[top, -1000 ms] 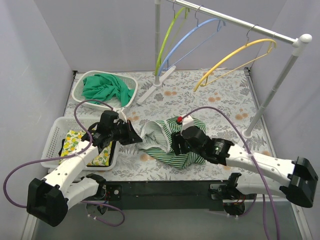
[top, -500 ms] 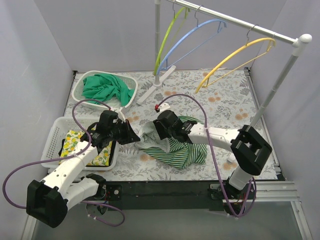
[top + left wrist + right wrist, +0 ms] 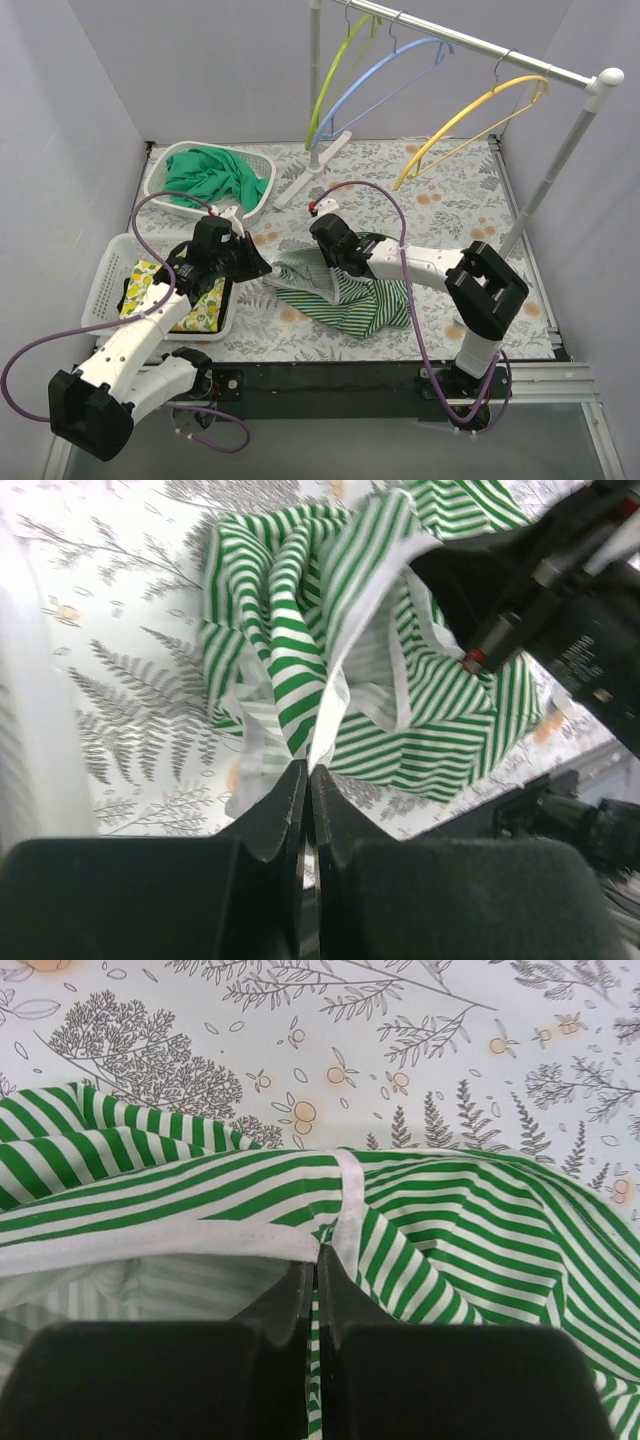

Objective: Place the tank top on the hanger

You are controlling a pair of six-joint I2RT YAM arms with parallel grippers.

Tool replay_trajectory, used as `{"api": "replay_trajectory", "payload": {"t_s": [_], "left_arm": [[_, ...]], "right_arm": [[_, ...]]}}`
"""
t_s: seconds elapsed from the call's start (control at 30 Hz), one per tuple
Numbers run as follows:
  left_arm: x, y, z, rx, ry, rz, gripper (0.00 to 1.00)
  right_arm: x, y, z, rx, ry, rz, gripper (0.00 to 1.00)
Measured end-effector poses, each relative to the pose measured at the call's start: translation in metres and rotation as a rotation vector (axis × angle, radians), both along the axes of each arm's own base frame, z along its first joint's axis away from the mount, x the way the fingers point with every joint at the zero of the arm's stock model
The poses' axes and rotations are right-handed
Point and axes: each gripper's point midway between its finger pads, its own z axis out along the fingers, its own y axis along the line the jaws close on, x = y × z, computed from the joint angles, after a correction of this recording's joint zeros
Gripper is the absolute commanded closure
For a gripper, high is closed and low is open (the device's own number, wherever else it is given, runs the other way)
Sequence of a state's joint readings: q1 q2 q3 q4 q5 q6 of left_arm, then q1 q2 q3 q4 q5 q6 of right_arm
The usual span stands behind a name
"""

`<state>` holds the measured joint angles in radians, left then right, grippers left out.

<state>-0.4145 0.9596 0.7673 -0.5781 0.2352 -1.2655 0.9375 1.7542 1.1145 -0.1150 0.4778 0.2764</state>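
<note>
The green-and-white striped tank top (image 3: 345,295) lies crumpled on the patterned table between my two arms. My left gripper (image 3: 263,270) is shut on a fold at its left edge; in the left wrist view the striped tank top (image 3: 290,650) runs up from the pinched gripper (image 3: 308,772). From the right, my right gripper (image 3: 327,268) is shut on the garment's white-trimmed edge. The right wrist view has the gripper (image 3: 318,1258) clamped where two white bands of the tank top (image 3: 450,1210) meet. The yellow hanger (image 3: 470,110) hangs on the rail at the back right, apart from both grippers.
A white basket (image 3: 165,165) with plain green cloth (image 3: 215,175) stands at the back left. A white tray (image 3: 105,280) with lemon-print cloth (image 3: 150,285) sits under my left arm. A lime-green hanger (image 3: 335,75) and a blue hanger (image 3: 385,75) share the rail. The rack's post (image 3: 545,190) rises at right.
My right gripper swung left across the tank top and has closed on its white-trimmed edge. My left gripper stays shut on the fabric and has shifted slightly back.
</note>
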Motion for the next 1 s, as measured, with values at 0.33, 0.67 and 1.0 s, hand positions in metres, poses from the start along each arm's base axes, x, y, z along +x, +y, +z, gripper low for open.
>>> {"api": "replay_trajectory", "payload": {"t_s": [0.33, 0.67, 1.0], "left_arm": [[0.027, 0.049, 0.033, 0.217, -0.167, 0.178, 1.0], [0.056, 0.067, 0.166, 0.198, -0.504, 0.292, 1.0], [0.065, 0.048, 0.335, 0.014, -0.887, 0.257, 1.0]], "right_arm": [[-0.057, 0.011, 0.097, 0.121, -0.086, 0.098, 0.99], [-0.08, 0.016, 0.235, 0.264, -0.236, 0.156, 0.99], [-0.054, -0.036, 0.416, 0.348, -0.597, 0.027, 0.99]]}}
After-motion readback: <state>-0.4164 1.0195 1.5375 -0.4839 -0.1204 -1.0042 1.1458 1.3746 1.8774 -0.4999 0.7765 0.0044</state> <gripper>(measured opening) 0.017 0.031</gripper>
